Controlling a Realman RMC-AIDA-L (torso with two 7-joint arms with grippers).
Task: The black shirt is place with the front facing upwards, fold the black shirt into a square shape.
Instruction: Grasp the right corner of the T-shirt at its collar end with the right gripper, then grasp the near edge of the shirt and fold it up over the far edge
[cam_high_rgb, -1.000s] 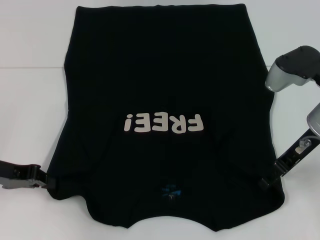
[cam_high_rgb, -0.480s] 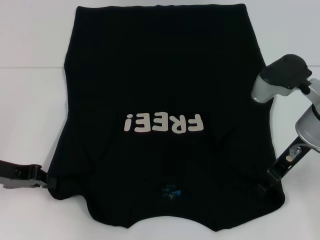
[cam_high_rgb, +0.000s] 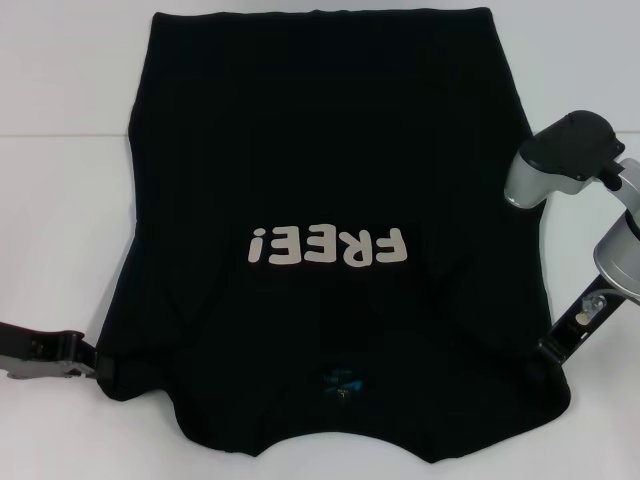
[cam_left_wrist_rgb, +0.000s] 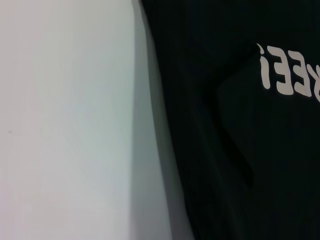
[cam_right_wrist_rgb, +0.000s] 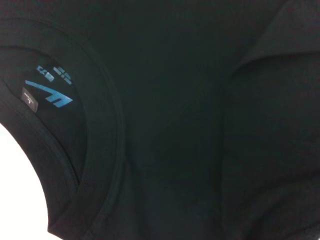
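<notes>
Change: right gripper (cam_high_rgb: 548, 352) has shifted slightly left along the shirt's lower-right edge; left gripper (cam_high_rgb: 98, 368) unchanged at lower left.
Shirt: large black cotton T-shirt (cam_high_rgb: 330, 170) with off-white "FREE!" print lies flat, frame centre, on the white table (cam_high_rgb: 60, 120).
Grip: both — cannot tell whether clenched or released.
</notes>
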